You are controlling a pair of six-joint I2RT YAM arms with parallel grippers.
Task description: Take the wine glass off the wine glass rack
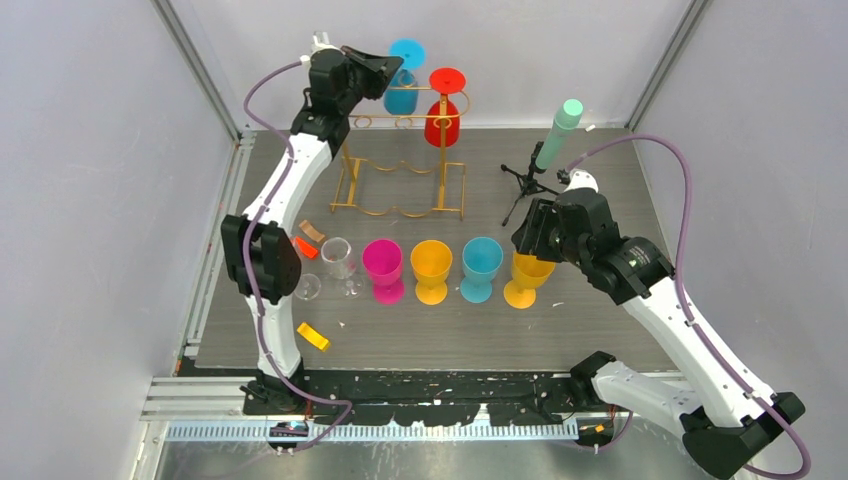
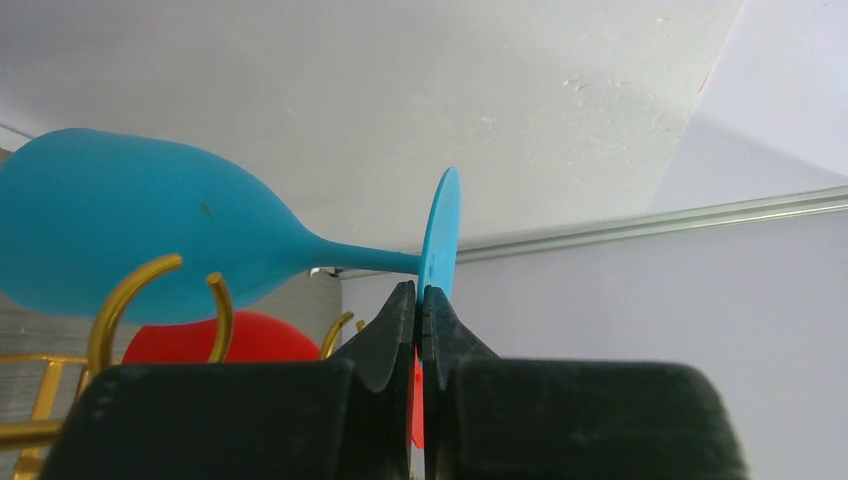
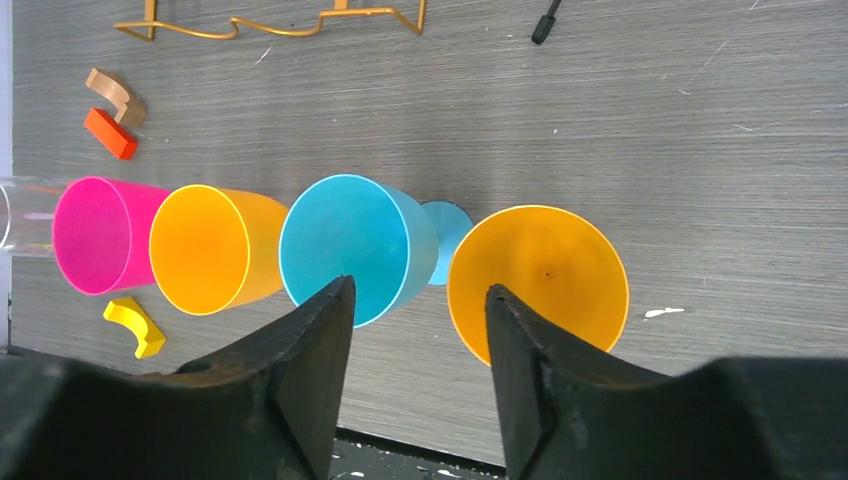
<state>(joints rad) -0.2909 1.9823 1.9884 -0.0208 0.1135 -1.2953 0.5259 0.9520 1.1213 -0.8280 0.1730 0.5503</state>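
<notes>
Blue wine glass (image 1: 403,88) is what your left gripper (image 2: 420,300) has got, up at the middle of the wine glass rack (image 1: 400,190). The jaws are pinched tight on the edge of its round foot. The glass is upside down in the top view, with the bowl right by the gold loops of the top rail. You can tell from the left wrist view that the stem is clear of that rail. Just right of it a red glass (image 1: 444,118) hangs from the same rail, foot up. Down on the surface (image 1: 450,335) in front of the rack there's a row: clear glass (image 1: 337,257), pink glass (image 1: 382,268), orange glass (image 1: 432,270), blue cup (image 1: 481,267), then a yellow glass (image 1: 527,280). Your right gripper (image 3: 418,300) hovers over that right end, jaws wide apart and holding nothing, above the gap between the blue cup and the yellow glass. A black tripod (image 1: 525,182) stands just behind it.
</notes>
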